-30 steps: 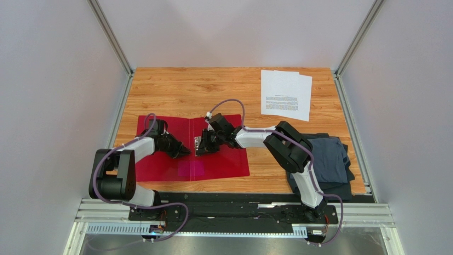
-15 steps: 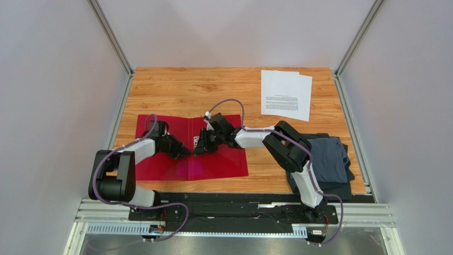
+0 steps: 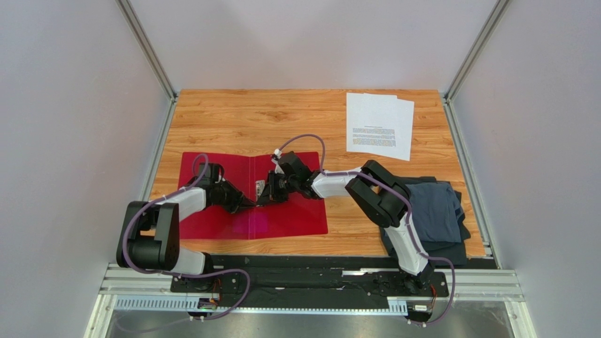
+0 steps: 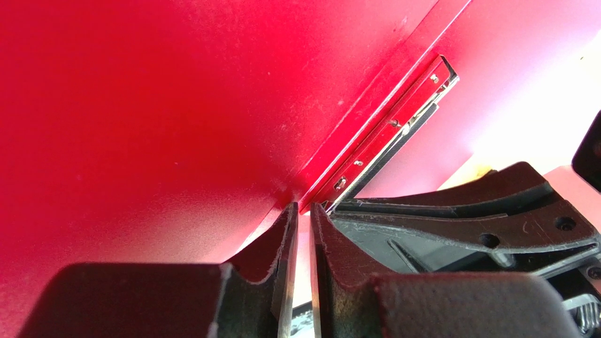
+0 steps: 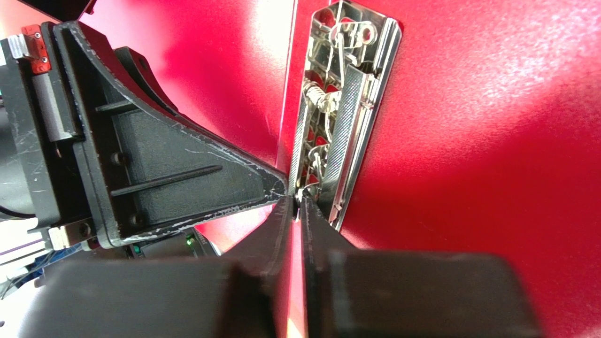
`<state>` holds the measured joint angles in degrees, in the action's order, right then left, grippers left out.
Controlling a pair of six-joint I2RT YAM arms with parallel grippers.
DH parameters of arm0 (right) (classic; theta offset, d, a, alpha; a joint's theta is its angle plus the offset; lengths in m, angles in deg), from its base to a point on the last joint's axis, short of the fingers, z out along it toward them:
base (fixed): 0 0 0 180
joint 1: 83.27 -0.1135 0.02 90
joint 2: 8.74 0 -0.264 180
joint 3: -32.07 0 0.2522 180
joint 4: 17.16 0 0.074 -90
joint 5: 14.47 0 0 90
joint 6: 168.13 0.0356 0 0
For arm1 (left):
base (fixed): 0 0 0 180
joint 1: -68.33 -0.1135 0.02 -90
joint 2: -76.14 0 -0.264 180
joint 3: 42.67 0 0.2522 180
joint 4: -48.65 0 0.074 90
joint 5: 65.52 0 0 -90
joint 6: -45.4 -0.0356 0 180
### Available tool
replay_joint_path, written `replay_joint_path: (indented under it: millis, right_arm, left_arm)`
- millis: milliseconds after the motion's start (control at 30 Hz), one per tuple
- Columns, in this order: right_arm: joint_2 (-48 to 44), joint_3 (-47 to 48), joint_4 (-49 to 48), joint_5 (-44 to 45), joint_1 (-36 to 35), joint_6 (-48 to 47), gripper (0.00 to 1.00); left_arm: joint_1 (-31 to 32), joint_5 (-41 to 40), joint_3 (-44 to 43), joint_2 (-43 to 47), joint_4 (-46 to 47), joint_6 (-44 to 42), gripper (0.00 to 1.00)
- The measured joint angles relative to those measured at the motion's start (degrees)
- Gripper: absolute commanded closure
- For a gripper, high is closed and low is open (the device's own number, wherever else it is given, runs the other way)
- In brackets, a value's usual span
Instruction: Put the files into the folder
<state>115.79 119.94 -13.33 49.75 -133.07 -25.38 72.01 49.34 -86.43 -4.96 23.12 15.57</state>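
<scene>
At folder (image 3: 211, 220), metal clip (image 5: 345, 105), left end effector (image 4: 303, 209), right end effector (image 5: 299, 202), both nearly closed, hold unclear.

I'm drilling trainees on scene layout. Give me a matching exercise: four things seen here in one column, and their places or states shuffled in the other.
1 folder
2 files
3 cloth
4 metal clip

A far right, lying flat
B near right, folded
C left of centre, opened flat
D inside the folder, by its fold

Pairs: 1-C, 2-A, 3-B, 4-D
</scene>
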Motion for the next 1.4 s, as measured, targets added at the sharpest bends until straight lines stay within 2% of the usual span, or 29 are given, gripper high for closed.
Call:
replay_joint_path:
  millis: [300,467,667,900,1167,1400]
  right_arm:
    - [-0.9,1.0,3.3,2.4,-0.2,-3.3,1.0]
    - [-1.3,4.8,11.5,6.6,-1.0,-6.1,1.0]
    - [-0.6,11.7,23.5,16.5,-3.8,-7.1,1.0]
    - [2.6,19.5,33.3,27.3,-6.5,-8.2,1.0]
    - [2.0,19.9,33.7,30.1,-7.1,-8.6,1.0]
    - [1.2,23.2,42.3,33.9,-6.2,-13.6,1.0]
  left_arm:
    - [0.5,-1.8,-2.6,3.4,-3.5,-2.9,0.8]
    - [0.5,-3.2,-10.4,2.0,-6.4,-6.6,0.8]
    - [1.4,-5.0,-16.3,-4.3,-9.1,-9.1,0.81]
    - [1.6,-8.0,-16.8,-10.0,-13.7,-9.8,0.81]
    - [1.8,-10.8,-19.6,-10.8,-16.9,-10.6,0.82]
    - [2.0,-11.7,-20.0,-11.0,-18.1,-10.9,0.83]
